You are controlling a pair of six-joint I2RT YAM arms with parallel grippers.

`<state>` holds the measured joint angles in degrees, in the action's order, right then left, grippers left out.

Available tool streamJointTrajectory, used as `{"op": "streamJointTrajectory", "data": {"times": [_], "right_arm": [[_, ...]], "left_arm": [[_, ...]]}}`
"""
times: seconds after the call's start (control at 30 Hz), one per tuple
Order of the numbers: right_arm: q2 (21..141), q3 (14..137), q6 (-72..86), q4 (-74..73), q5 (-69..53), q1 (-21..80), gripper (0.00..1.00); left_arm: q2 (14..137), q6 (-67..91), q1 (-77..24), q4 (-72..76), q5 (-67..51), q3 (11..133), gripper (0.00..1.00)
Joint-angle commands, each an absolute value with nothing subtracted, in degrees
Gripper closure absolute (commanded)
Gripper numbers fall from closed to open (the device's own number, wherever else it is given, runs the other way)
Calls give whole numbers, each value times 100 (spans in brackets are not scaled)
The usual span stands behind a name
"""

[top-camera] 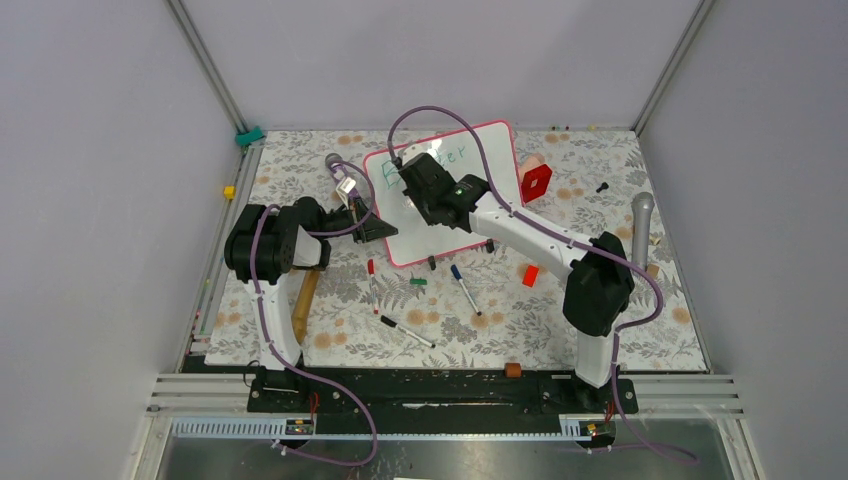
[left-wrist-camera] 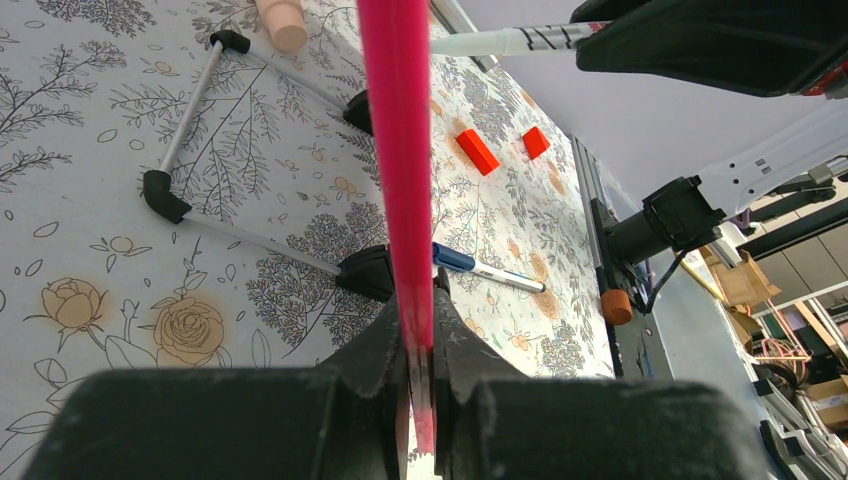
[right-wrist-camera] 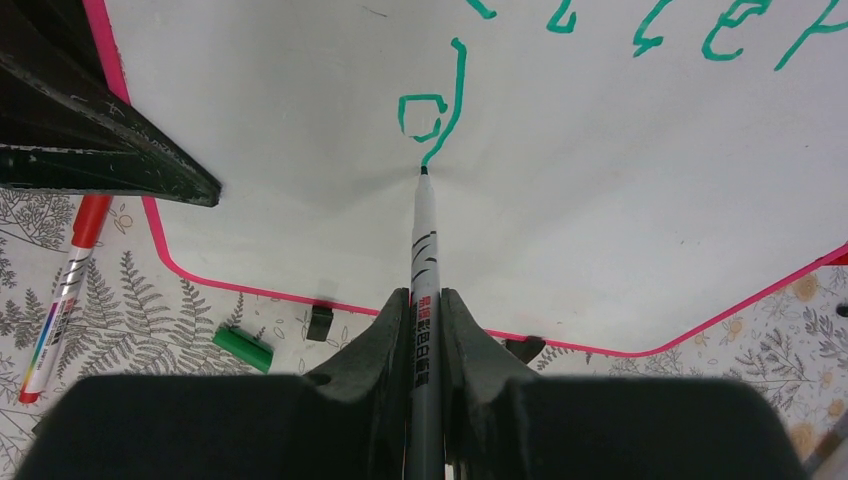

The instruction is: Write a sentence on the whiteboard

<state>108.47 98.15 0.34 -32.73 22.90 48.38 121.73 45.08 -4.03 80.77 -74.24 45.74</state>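
From above, the right arm (top-camera: 530, 232) hides part of the whiteboard (top-camera: 492, 150) — of the sentence (top-camera: 452, 156) only a green "B" and "ter" peek out. Up close, the top line is cut off by the view's upper edge; under it stands a "d". The whiteboard is glossy white with a pink rim and sits on the floral tabletop (top-camera: 620, 310). The right gripper (right-wrist-camera: 425, 310) clamps a marker (right-wrist-camera: 424, 230), tip on the whiteboard just below the "d" — its red barrel print is too small to read. The left gripper (left-wrist-camera: 420, 345) pinches the whiteboard's left rim.
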Motion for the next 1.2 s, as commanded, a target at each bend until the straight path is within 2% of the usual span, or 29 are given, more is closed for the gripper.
{"op": "streamJointTrajectory", "data": {"times": [0.0, 0.33, 0.63, 0.9, 1.17], "right_arm": [[10517, 9917, 95, -3401, 2288, 4843, 100], [9953, 9767, 50, -3148, 2429, 4796, 100], [10110, 9810, 147, -3033, 2554, 4608, 100], [9470, 8541, 206, -1701, 2597, 4567, 100], [9697, 8832, 290, -1921, 2391, 4509, 100]], "left_arm": [[12321, 3999, -521, 8361, -8218, 4537, 100], [12321, 3999, -521, 8368, -8219, 4540, 100], [12322, 3999, -523, 8365, -8222, 4535, 100], [12322, 3996, -519, 8369, -8221, 4535, 100], [12313, 3985, -526, 8367, -8221, 4527, 100]]}}
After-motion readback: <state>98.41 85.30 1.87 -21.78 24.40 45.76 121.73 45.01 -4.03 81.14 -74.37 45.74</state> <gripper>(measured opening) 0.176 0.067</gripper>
